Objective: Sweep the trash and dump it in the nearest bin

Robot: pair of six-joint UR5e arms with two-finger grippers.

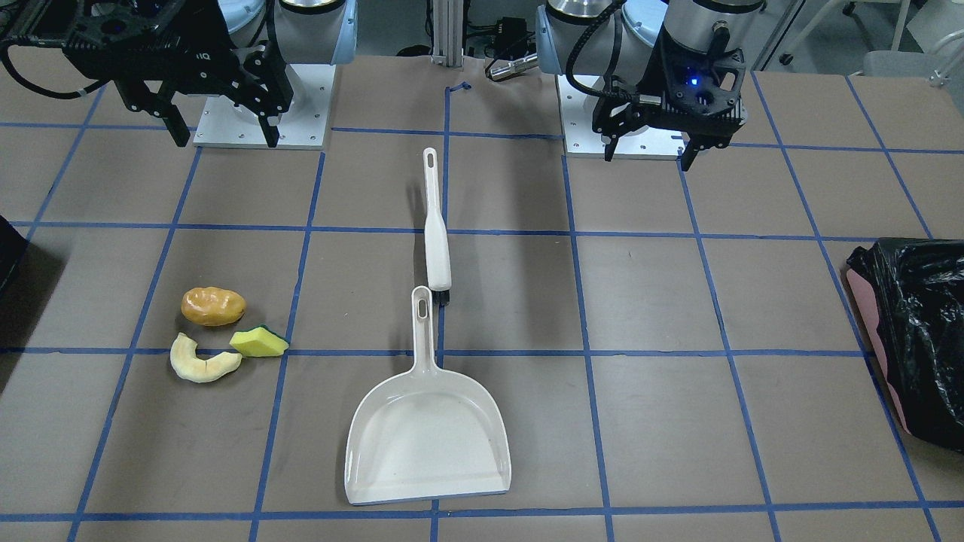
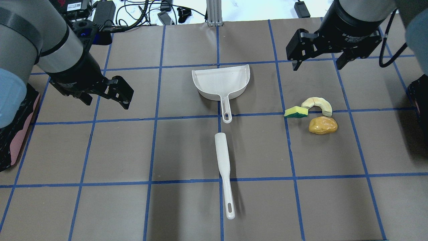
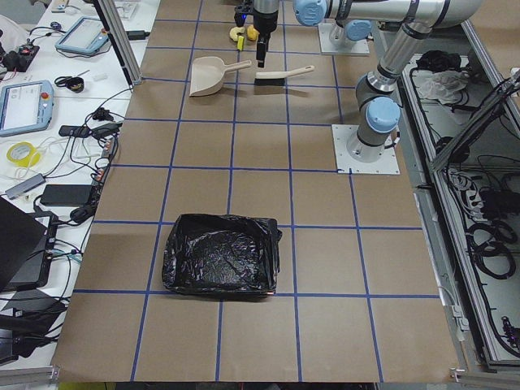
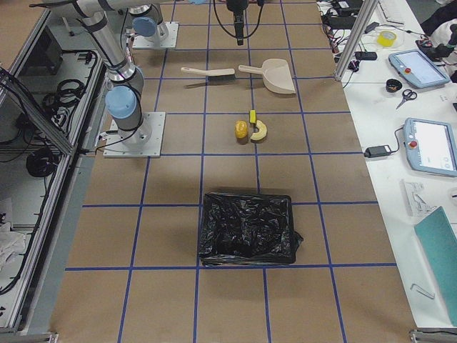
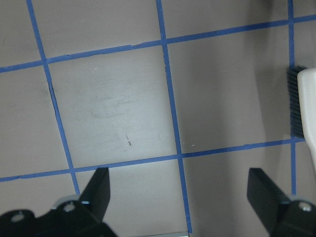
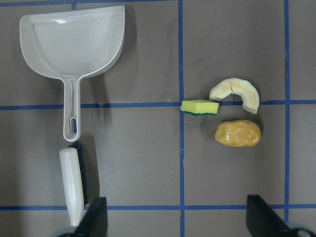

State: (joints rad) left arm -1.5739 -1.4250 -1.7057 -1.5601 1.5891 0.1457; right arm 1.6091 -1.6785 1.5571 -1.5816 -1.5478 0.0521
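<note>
The trash lies together on the table: an orange-brown lump (image 1: 213,306) (image 2: 322,125) (image 6: 237,134), a pale crescent slice (image 1: 202,360) (image 2: 317,104) (image 6: 237,92) and a yellow-green sponge wedge (image 1: 258,342) (image 2: 296,112) (image 6: 199,107). The bin (image 1: 9,252) (image 2: 418,93) (image 4: 248,229) shows as a black edge at the table end beside the trash. My right gripper (image 1: 226,139) (image 2: 317,63) (image 6: 177,217) hangs open above the table, robot-side of the trash. Over bare table on the other side, my left gripper (image 1: 648,156) (image 2: 106,98) (image 5: 181,190) is open and holds nothing.
A white dustpan (image 1: 425,436) (image 2: 221,82) (image 6: 74,44) and a white brush (image 1: 435,233) (image 2: 223,170) (image 5: 306,108) lie end to end along the table's middle line. A pink bin with a glossy black bag (image 1: 911,339) (image 2: 13,134) (image 3: 219,256) stands at my left end.
</note>
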